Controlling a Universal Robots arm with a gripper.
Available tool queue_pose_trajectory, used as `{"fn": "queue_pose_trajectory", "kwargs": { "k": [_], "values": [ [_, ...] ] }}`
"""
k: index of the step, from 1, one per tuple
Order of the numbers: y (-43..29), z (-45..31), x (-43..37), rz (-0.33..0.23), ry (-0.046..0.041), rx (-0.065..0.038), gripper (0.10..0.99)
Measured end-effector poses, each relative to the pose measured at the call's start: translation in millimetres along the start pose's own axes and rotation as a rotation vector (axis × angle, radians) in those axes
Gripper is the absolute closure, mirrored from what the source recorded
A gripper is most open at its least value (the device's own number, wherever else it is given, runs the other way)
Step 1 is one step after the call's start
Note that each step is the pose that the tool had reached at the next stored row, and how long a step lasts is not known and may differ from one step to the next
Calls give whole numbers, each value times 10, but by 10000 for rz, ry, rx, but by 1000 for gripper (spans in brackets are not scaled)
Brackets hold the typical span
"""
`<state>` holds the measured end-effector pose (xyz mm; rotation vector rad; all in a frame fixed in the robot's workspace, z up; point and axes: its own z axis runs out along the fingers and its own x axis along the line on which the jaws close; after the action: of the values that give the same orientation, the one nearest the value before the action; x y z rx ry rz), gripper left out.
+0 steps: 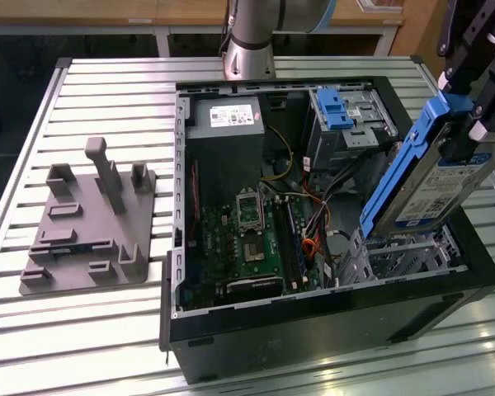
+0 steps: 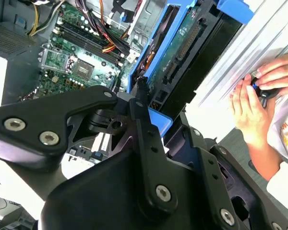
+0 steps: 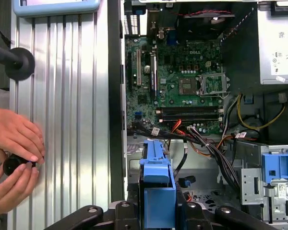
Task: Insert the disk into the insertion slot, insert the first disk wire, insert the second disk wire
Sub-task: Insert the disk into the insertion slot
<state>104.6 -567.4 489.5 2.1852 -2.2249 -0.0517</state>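
One gripper (image 1: 469, 132) is clamped on the disk (image 1: 433, 177), holding it steeply tilted. The disk is directly over the insertion slot (image 1: 408, 252), lower end nearest it.

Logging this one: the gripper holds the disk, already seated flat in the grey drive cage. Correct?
Not seated. The gripper does hold the disk, but the exterior view shows it tilted steeply above the grey drive cage, not in it.
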Motion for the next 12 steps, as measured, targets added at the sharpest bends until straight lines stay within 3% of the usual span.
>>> {"fn": "queue_pose_trajectory", "kwargs": {
  "k": [8,12],
  "values": [
    [0,0,1,-25,-474,-9,722],
    [0,0,0,-29,-494,-9,722]
  ]
}}
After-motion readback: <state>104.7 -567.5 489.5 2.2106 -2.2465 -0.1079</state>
